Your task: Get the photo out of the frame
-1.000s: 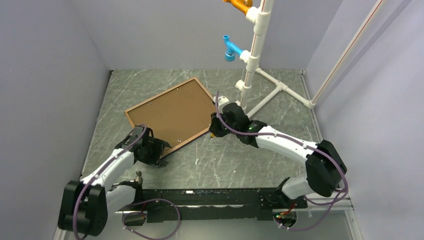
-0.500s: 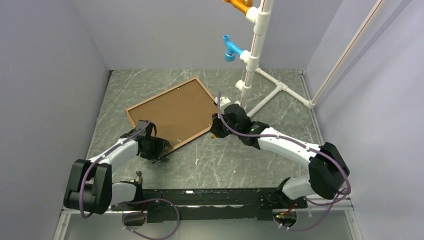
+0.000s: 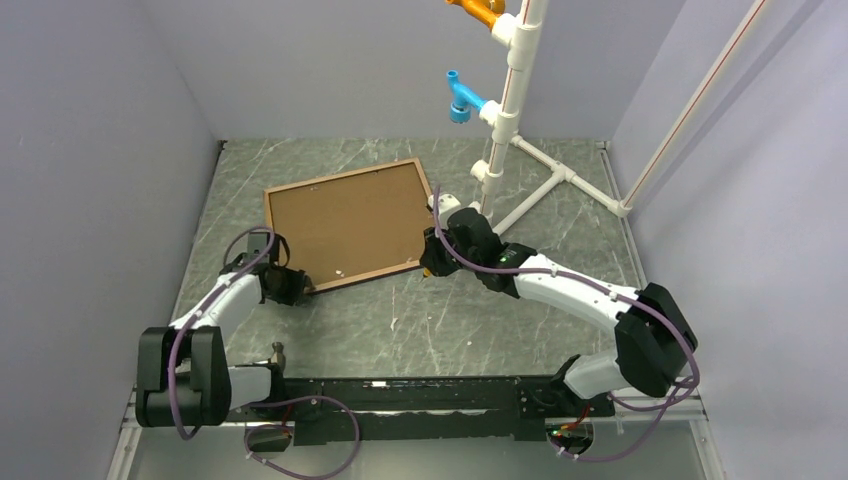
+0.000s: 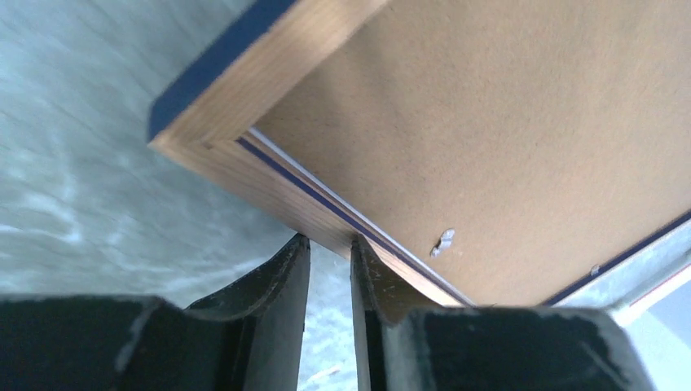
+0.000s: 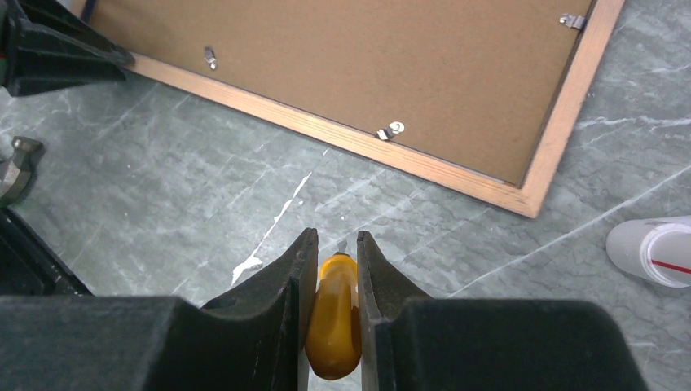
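Top external view: the frame [image 3: 340,175] has been swung from a slant to nearly square on the table [image 3: 450,320], back up, with the photo judged still inside. Left wrist view: the left fingers [image 4: 330,243] have been drawn almost together at its corner, but a grip cannot be confirmed. Right wrist view: a yellow tool [image 5: 332,326] is clamped in the right fingers [image 5: 330,238].

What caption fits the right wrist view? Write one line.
Right gripper holding a yellow-handled tool, tip pointing toward the brown back of the face-down frame.
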